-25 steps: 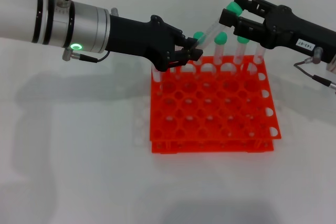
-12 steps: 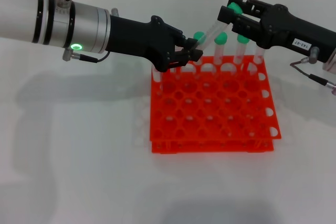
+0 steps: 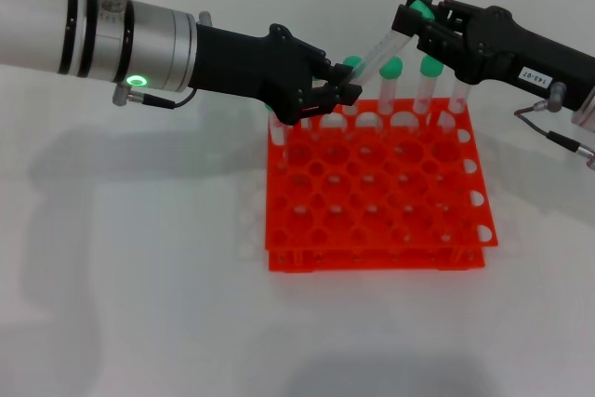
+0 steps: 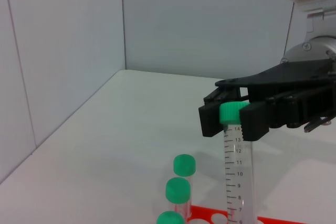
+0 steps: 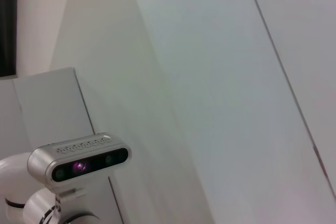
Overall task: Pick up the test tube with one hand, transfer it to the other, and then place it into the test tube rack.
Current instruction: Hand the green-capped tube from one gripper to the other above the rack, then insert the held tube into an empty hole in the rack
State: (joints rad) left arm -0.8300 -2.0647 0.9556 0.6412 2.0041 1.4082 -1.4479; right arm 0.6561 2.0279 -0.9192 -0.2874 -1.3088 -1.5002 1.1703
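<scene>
While holding the test tube (image 3: 376, 46) tilted above the back of the test tube rack (image 3: 372, 192) in the closed left gripper (image 3: 339, 95), now also clamped at cap end by the right gripper (image 3: 406, 20), shifted closer since a second ago, so probably ready for left release.

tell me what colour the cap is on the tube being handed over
Green: the test tube cap shows best in the left wrist view, between the right gripper jaws.

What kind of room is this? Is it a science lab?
Probably a lab or robot test bench. An orange test tube rack sits on a plain white table, and two robot grippers, left and right, hold a green-capped test tube between them.
</scene>
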